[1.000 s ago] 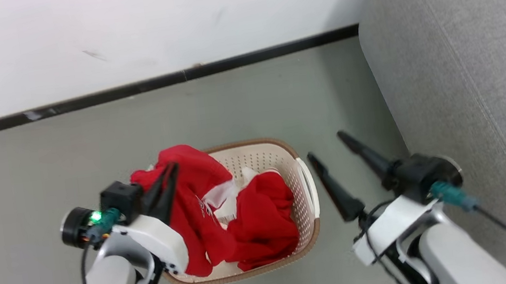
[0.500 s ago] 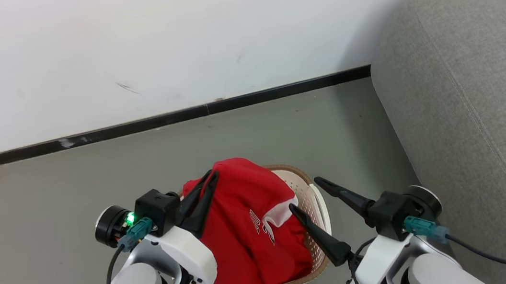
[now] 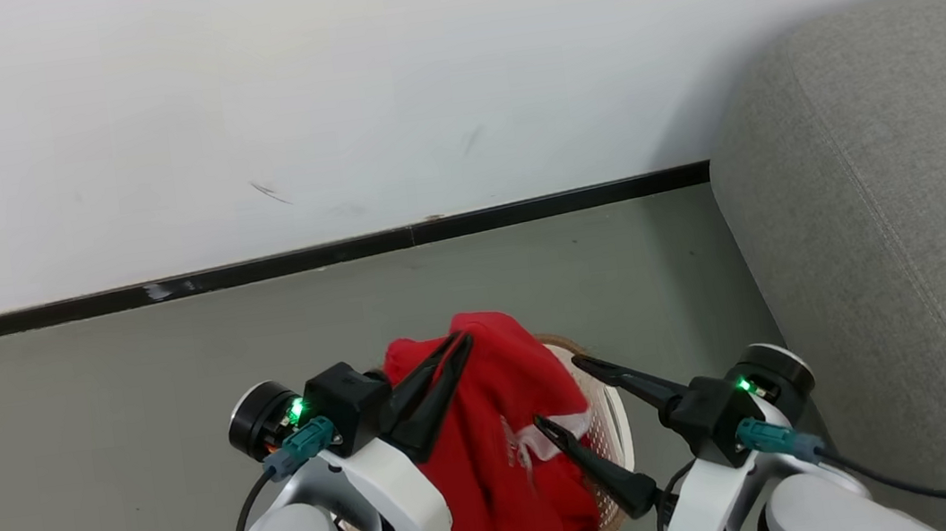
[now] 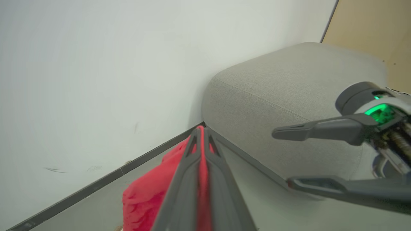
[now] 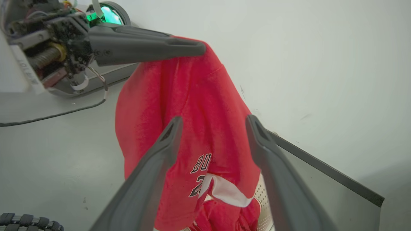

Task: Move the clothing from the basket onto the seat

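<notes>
The left hand (image 3: 460, 345), clamped on the bright red soft fabric garment (image 3: 498, 465), has drawn it higher out of the oval cream-white perforated plastic basket (image 3: 616, 428), while the right hand (image 3: 561, 392) stays open just right of it.

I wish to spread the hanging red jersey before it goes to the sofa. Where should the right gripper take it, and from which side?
Probably the loose lower edge by the white trim, approached from the robot's right. The red jersey hangs in a drape from the left gripper, pinched at its top, and its lower part faces the open right gripper above the basket.
</notes>
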Controlling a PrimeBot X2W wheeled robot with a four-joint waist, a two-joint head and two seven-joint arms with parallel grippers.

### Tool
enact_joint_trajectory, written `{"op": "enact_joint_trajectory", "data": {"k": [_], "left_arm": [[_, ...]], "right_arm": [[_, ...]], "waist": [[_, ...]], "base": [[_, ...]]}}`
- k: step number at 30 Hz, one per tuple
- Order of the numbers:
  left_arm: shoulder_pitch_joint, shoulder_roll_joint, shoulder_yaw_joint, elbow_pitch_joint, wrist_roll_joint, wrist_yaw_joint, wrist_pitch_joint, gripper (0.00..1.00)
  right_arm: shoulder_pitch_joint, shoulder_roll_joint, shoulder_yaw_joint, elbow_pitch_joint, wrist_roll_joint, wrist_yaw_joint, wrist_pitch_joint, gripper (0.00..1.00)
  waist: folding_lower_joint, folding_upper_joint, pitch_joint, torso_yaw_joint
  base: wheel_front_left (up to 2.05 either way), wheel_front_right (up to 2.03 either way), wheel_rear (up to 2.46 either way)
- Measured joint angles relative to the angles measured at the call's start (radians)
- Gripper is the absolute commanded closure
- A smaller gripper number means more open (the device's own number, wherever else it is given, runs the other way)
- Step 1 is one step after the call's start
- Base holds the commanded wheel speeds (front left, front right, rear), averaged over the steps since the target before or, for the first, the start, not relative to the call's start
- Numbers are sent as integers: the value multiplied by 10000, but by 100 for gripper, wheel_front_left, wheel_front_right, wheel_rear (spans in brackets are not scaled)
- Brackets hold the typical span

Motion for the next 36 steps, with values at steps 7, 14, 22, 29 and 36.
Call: {"op": "enact_joint_trajectory", "data": {"k": [7,14,22,29,36], "left_arm": [[53,282,-437,-736,-263,0,311,100],[155,593,-1212,-1593,-779,0,535,100],[152,1007,-1720,-2403,-1369,-2,617,100],[146,1244,-2278,-3024,-2038,-2,713,100],[116,1546,-2592,-3488,-2529,-2,731,100]], "right_arm": [[-309,-410,201,-61,82,2,0,0],[-557,-644,418,-180,491,6,0,0],[-588,-846,1611,-213,1538,6,0,0],[-701,-1018,2161,-282,2065,6,0,0],[-917,-1170,2433,-456,2476,6,0,9]], "waist": [[0,0,-107,88],[0,0,-160,114],[0,0,-189,146],[0,0,-213,190],[1,0,-248,215]], "base": [[0,0,0],[0,0,0],[0,0,0],[0,0,0],[0,0,0]]}}
